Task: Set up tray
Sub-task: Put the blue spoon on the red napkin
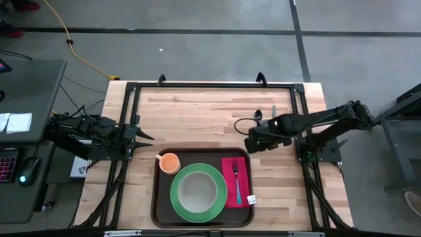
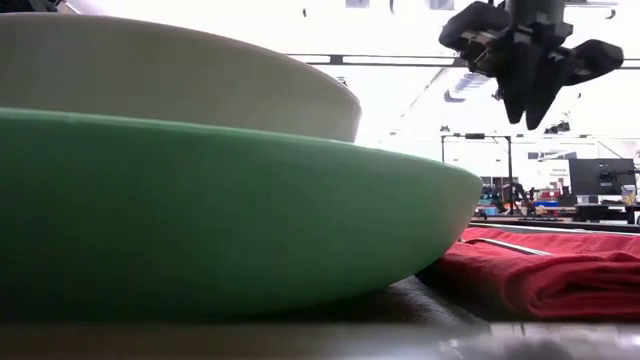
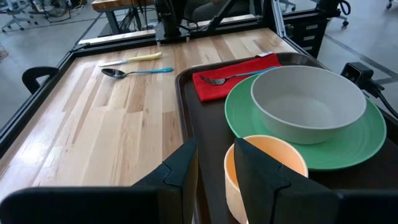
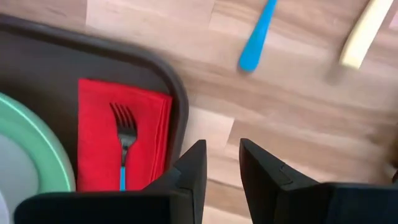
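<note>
Green plate (image 2: 230, 210) foremost on tray (image 1: 160, 197); spoon (image 1: 257, 116) behind right jaws (image 1: 252, 143), slightly parted, empty, nearer than left (image 1: 146, 137).

Two dark, jointed arms, each with a black two-fingered pincer (image 1: 146, 137) (image 1: 248, 141).

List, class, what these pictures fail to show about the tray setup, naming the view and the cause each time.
- Low view: green plate and bowl hide the cup.
- Right wrist view: spoon and knife cut off by the edge.
- High view: small white item on the tray too small to identify.
</note>
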You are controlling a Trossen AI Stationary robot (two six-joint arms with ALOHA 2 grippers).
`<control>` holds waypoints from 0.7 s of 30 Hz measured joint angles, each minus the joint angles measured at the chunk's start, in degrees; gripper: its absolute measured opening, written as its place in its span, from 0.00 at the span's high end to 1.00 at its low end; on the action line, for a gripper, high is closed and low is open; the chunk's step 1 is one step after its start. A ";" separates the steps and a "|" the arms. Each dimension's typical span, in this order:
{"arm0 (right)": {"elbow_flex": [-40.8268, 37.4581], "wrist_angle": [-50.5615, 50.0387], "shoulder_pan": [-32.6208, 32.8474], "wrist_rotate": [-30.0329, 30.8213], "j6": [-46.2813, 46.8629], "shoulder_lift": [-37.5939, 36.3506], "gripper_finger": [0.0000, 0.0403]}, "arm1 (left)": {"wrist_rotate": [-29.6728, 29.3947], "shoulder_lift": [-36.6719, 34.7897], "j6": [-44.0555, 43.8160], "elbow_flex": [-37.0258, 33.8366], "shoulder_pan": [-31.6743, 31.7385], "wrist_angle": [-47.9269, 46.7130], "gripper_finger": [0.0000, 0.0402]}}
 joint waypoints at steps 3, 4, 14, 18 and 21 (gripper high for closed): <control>0.00 -0.42 -2.04 0.32 -3.30 0.00 0.82 | -0.02 0.00 0.00 0.00 0.00 -0.02 0.66; 0.00 -0.61 -2.70 0.34 -4.43 0.01 0.82 | 0.00 0.00 0.00 0.00 0.00 -0.02 0.66; 0.00 -2.10 -9.09 2.30 -13.91 0.02 0.82 | -0.01 0.00 0.00 0.00 0.00 -0.02 0.66; 0.00 -2.09 -11.55 2.24 -16.86 0.02 0.82 | 0.00 0.00 0.00 0.00 0.00 -0.02 0.66; 0.00 -2.08 -13.11 2.13 -17.95 0.02 0.82 | 0.00 0.00 0.00 0.00 0.00 -0.03 0.66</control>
